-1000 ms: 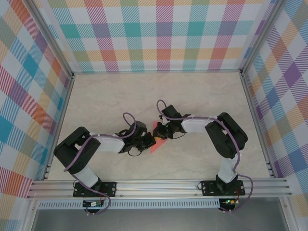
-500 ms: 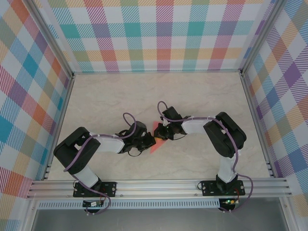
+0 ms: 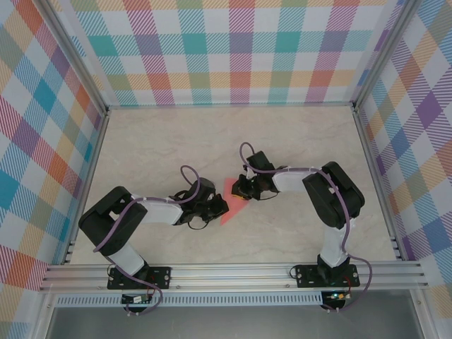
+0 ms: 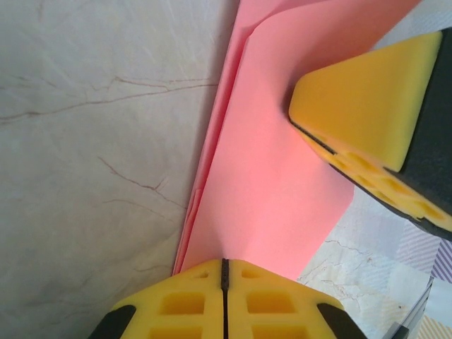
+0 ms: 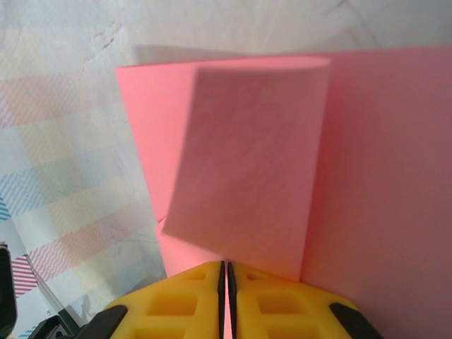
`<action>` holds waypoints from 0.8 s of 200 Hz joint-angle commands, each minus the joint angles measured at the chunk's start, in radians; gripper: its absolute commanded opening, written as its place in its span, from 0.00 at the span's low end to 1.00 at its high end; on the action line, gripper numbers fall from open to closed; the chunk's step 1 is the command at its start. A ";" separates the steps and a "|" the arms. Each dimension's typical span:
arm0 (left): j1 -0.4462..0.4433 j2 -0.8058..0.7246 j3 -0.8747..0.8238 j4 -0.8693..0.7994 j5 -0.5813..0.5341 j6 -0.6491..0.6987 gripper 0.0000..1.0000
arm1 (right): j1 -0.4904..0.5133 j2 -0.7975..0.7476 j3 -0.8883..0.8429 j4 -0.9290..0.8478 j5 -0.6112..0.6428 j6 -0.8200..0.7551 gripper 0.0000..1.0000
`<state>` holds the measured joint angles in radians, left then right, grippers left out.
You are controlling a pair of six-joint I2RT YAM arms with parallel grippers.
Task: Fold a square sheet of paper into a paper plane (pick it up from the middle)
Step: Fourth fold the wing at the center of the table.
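Note:
The square sheet of paper [image 3: 232, 197] is salmon-pink and folded into a pointed, layered shape on the marble table between my two arms. My left gripper [image 3: 218, 207] is shut on its near left edge. In the left wrist view the paper [image 4: 275, 162] runs straight into the shut left gripper [image 4: 224, 263], with stacked fold edges along its left side. My right gripper [image 3: 241, 189] rests shut on the paper's right side. In the right wrist view a folded-over flap of paper [image 5: 247, 169] lies ahead of the shut right gripper [image 5: 226, 265]. One of the right gripper's yellow fingers [image 4: 367, 92] rests over the paper.
Marble tabletop [image 3: 176, 148] lies open behind and to both sides of the paper. Checked walls [image 3: 233, 49] and aluminium posts enclose the table. The front rail [image 3: 233, 272] carries both arm bases.
My right gripper has shifted a little to the right and back, sliding over the paper, so more pink paper shows between the grippers. The left arm has stayed in place.

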<state>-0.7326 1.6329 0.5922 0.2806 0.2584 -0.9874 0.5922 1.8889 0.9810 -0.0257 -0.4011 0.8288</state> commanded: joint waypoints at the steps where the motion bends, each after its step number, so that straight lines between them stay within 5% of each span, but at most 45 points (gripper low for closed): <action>1: -0.005 0.017 -0.054 -0.205 -0.070 0.016 0.06 | -0.034 0.033 0.026 -0.018 0.055 -0.033 0.13; 160: -0.005 0.007 -0.065 -0.224 -0.066 0.033 0.06 | -0.143 0.107 0.131 -0.050 0.039 -0.058 0.16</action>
<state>-0.7326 1.6199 0.5892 0.2653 0.2256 -0.9764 0.5018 1.9575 1.0782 -0.0875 -0.4736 0.8021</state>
